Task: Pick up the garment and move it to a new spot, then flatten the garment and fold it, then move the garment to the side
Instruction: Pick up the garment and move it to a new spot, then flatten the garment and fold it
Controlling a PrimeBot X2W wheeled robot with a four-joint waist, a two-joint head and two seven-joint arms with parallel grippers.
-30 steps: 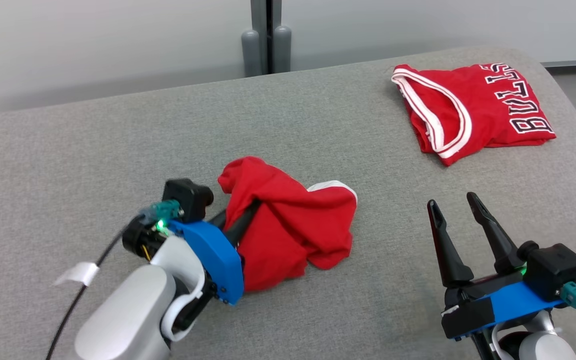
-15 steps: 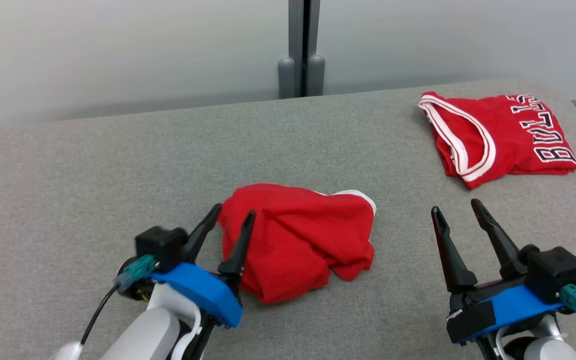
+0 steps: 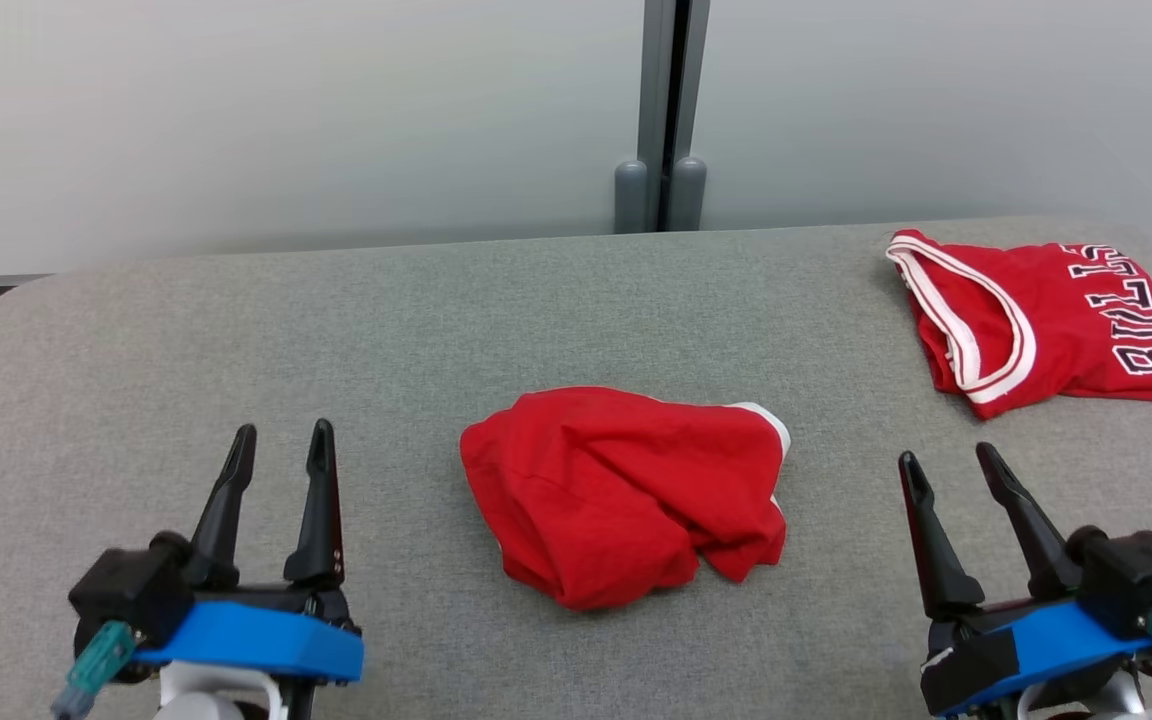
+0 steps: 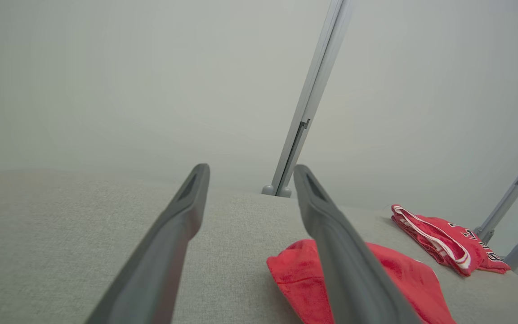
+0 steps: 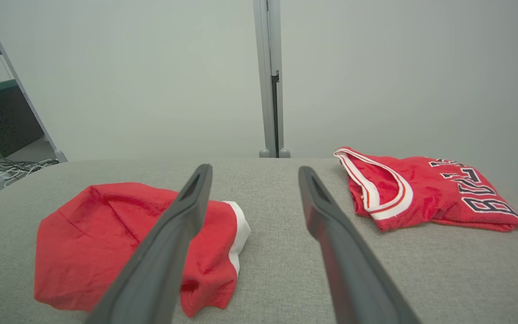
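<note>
Altogether, two red pieces lie on the table [image 3: 236,330]: a crumpled garment [image 3: 626,495], a folded jersey [image 3: 1046,320]. The left gripper [image 3: 283,430] and right gripper [image 3: 947,455] stand spread.

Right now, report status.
Left pincer open, empty. Right pincer open, empty. Crumpled garment lies between them, unheld. Folded jersey far right, not in the way.

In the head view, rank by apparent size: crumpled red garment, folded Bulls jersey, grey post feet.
1-2. crumpled red garment, folded Bulls jersey: nearly alike; garment sits nearer the camera, so unranked.
3. grey post feet: clearly smallest.
</note>
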